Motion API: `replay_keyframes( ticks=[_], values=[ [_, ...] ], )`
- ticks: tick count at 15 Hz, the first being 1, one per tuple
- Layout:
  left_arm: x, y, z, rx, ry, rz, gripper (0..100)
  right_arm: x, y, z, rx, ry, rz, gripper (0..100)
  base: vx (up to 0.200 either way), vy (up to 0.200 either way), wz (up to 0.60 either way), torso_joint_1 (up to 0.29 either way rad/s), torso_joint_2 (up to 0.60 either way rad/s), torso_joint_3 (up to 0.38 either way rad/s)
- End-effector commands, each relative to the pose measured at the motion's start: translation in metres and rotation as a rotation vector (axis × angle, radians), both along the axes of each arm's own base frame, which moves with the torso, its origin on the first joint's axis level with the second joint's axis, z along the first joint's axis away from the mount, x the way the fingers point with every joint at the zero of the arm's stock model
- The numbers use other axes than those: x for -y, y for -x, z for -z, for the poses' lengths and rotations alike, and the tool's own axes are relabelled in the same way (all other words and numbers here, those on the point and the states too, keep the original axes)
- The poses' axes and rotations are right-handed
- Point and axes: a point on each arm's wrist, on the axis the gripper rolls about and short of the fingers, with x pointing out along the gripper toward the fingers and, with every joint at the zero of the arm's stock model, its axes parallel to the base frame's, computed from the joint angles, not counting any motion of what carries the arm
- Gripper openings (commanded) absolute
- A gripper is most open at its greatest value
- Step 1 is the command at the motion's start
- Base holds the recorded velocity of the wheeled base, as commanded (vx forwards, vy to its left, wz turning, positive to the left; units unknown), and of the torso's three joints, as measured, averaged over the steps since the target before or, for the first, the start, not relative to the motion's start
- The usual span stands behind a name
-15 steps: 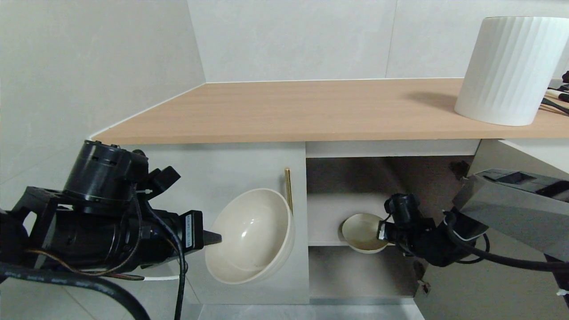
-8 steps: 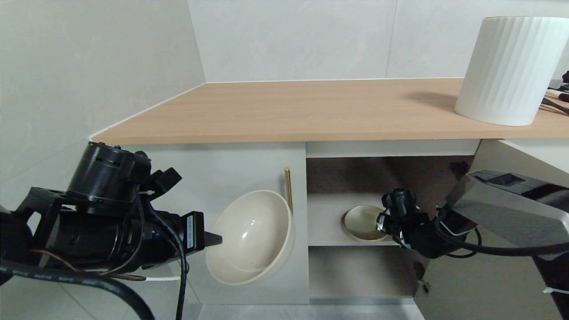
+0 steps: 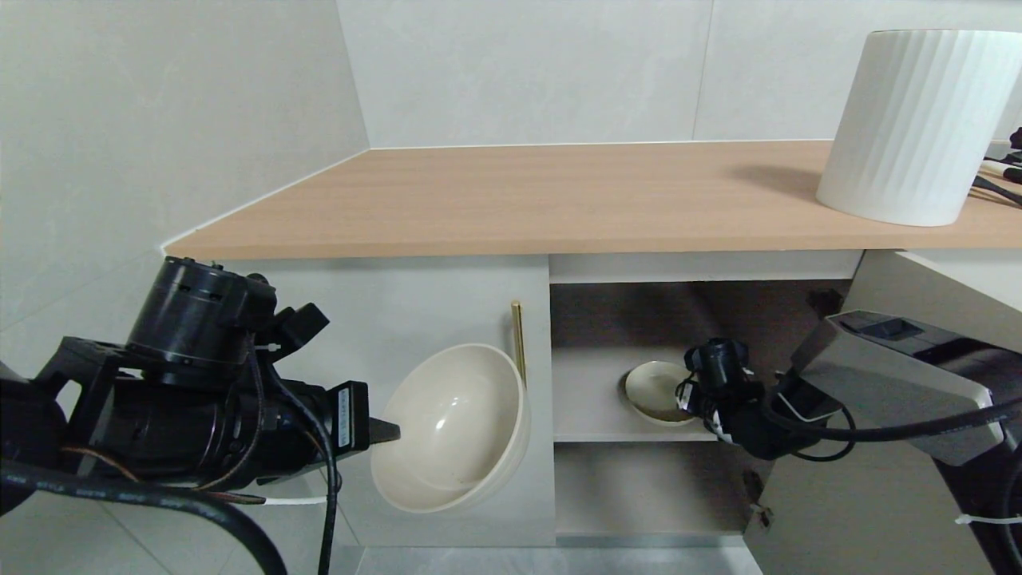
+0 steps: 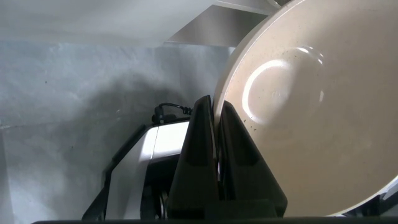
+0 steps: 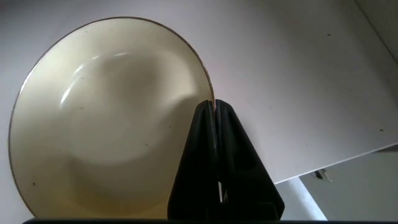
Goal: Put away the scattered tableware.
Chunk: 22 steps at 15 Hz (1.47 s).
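A large cream bowl (image 3: 451, 427) hangs tilted in front of the closed left cabinet door, with my left gripper (image 3: 382, 431) shut on its rim. The left wrist view shows the same large bowl (image 4: 311, 112) pinched at its edge by that gripper (image 4: 216, 124). A small cream bowl (image 3: 656, 390) is over the middle shelf (image 3: 591, 399) inside the open cabinet, and my right gripper (image 3: 693, 397) is shut on its rim. In the right wrist view the small bowl (image 5: 106, 118) is over the pale shelf (image 5: 298, 81), its edge held by the right gripper (image 5: 214, 115).
A gold handle (image 3: 516, 339) runs down the closed door just behind the large bowl. On the wooden countertop (image 3: 543, 200) a white ribbed container (image 3: 918, 124) stands at the right. The open cabinet door (image 3: 926, 287) is behind my right arm. A lower compartment (image 3: 647, 487) lies under the shelf.
My right gripper has carried the small bowl deeper into the cabinet, over the middle shelf. The left gripper with the large bowl has barely shifted.
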Motion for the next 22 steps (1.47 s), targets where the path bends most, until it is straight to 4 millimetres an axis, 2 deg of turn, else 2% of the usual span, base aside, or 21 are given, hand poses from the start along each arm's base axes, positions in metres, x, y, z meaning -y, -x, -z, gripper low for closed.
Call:
replay_keyframes(
  ticks=[1, 11, 12, 15, 18, 20, 22],
  values=[
    [0.0, 0.0, 0.0, -0.002, 0.0, 0.001, 0, 0.0, 0.0, -0.001, 0.006, -0.004, 0.001, 0, 0.0, 0.0, 0.0, 0.0, 0.0, 0.0],
    [0.001, -0.002, 0.001, -0.004, 0.0, -0.002, 0, -0.003, 0.002, -0.001, 0.005, -0.002, -0.005, 0, 0.0, 0.0, 0.0, 0.0, 0.0, 0.0],
    [0.001, -0.002, 0.001, -0.003, -0.001, -0.001, 0, -0.003, 0.001, -0.002, 0.01, -0.004, -0.003, 100, 0.0, 0.0, 0.0, 0.0, 0.0, 0.0],
    [0.001, -0.002, 0.001, -0.003, -0.001, -0.001, 0, -0.003, 0.001, -0.004, 0.016, 0.0, 0.004, 100, 0.0, 0.0, 0.0, 0.0, 0.0, 0.0],
    [0.001, -0.002, 0.002, -0.005, -0.004, 0.001, 0, -0.003, 0.008, -0.017, 0.029, 0.005, 0.014, 100, 0.0, 0.0, 0.0, 0.0, 0.0, 0.0],
    [0.006, -0.006, 0.004, 0.009, -0.034, 0.019, 0, 0.008, 0.025, -0.059, 0.069, -0.005, 0.02, 100, 0.0, 0.0, 0.0, 0.0, 0.0, 0.0],
    [0.011, -0.006, 0.003, 0.039, -0.081, 0.052, 0, 0.014, 0.046, -0.079, 0.054, -0.029, -0.056, 100, 0.0, 0.0, 0.0, 0.0, 0.0, 0.0]
  ],
)
